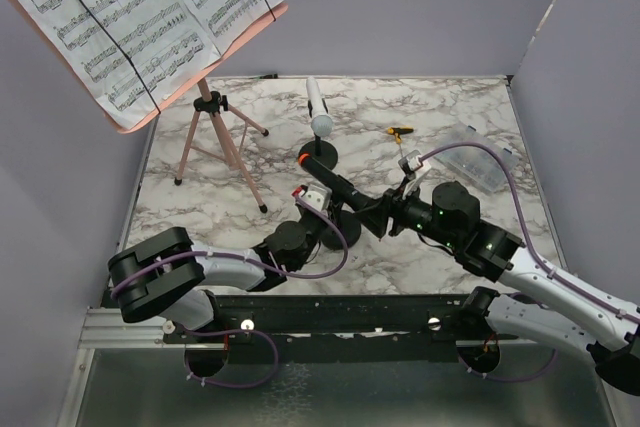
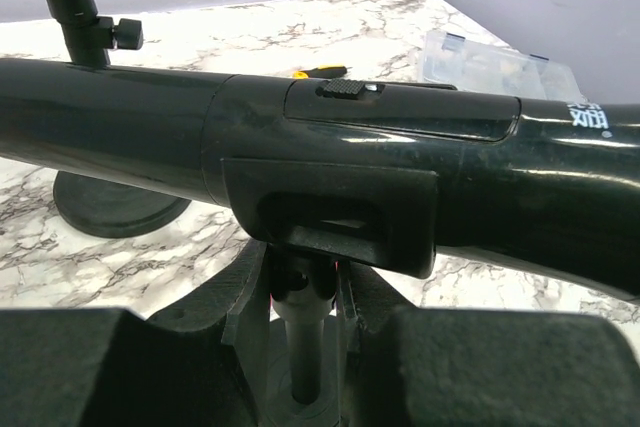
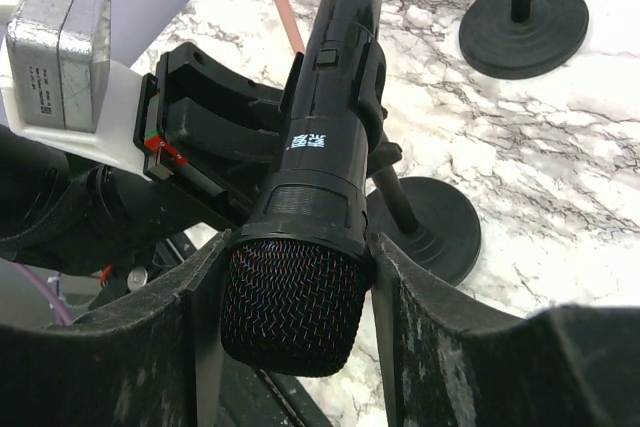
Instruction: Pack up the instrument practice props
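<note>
The black microphone (image 1: 335,183) lies tilted in the clip of a black round-based holder (image 3: 432,222) near the table's front middle. My right gripper (image 3: 290,282) is shut on its mesh head (image 3: 290,307). My left gripper (image 2: 300,297) is shut on that holder's stem (image 2: 300,342), just under the clip (image 2: 340,217). In the top view the left gripper (image 1: 318,210) and right gripper (image 1: 384,209) sit close together. The white microphone (image 1: 316,102) stands in the second holder (image 1: 322,155) behind them. The pink tripod music rest (image 1: 215,137) stands at the back left, carrying white sheet-music pages (image 1: 130,17).
A clear plastic compartment box (image 1: 480,162) lies at the right, also in the left wrist view (image 2: 500,67). A small screwdriver (image 1: 400,131) lies behind my right arm. Grey walls enclose the marble table (image 1: 430,107) on three sides. The second holder's base (image 3: 525,12) is close by.
</note>
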